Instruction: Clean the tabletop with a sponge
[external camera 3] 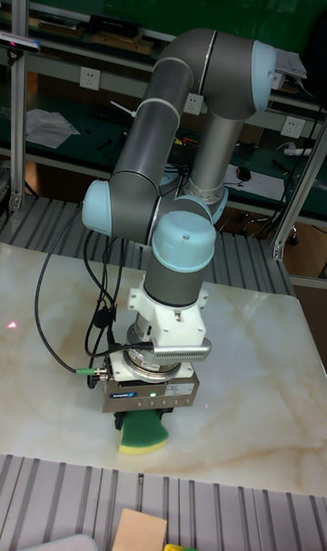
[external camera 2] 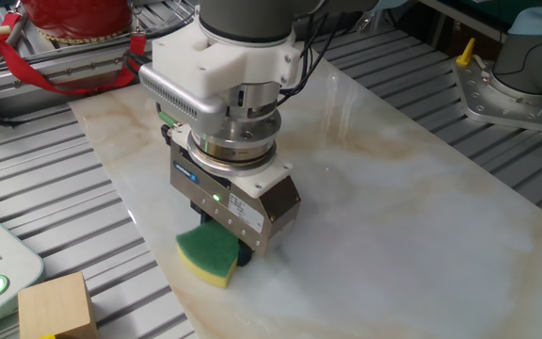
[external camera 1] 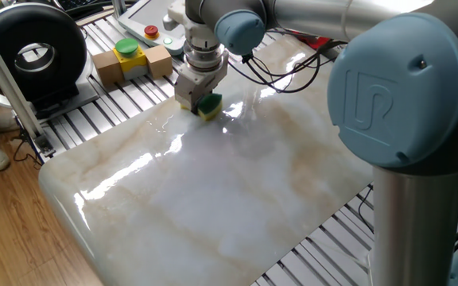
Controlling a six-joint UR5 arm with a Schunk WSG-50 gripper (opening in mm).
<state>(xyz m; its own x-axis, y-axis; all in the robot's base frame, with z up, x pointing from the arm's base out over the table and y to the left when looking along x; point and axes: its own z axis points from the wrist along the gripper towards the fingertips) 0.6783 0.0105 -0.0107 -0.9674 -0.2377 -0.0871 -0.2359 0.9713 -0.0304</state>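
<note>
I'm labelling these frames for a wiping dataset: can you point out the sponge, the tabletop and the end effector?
sponge (external camera 2: pixel 207 249): the other fixed view, on its green top layer.
tabletop (external camera 1: pixel 213 206): one fixed view, on bare marble.
end effector (external camera 2: pixel 230 247): the other fixed view, at the fingertips clamping the sponge.

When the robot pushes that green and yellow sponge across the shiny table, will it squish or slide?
Probably both. The sponge looks like soft yellow foam under a green scouring layer, so it likely squashes a little in the gripper. The tabletop is glossy, so it should slide easily. It is small, so likely light, and flat-sided, so unlikely to roll.
</note>
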